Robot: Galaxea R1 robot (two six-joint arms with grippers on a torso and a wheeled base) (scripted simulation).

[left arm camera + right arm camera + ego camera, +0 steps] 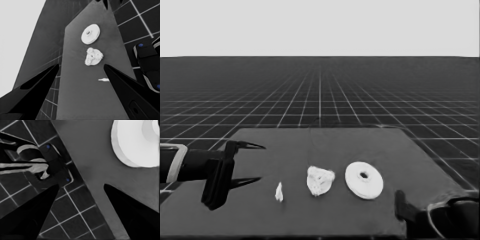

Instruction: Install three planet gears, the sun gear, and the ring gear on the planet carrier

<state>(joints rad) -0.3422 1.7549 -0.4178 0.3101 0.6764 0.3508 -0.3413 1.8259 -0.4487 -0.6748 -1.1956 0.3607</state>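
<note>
Your next lift is the larger round part (364, 180): it lies flat on the surface just right of the gear-loaded smaller round part (320, 180), nearer your parked right gripper (80, 195), released. Your left gripper (252, 162) waits released, farther off.

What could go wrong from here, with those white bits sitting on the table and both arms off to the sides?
The gears sit bunched on the smaller round part; lowering the larger round part onto them could perhaps snag on a tooth instead of seating.

The larger round part lies close beside that cluster, so fingers reaching for it might nudge the gears.

The thin white piece lies near the left gripper, parked at the table's left end; a careless sweep might knock it. The right gripper waits at the near right corner.
</note>
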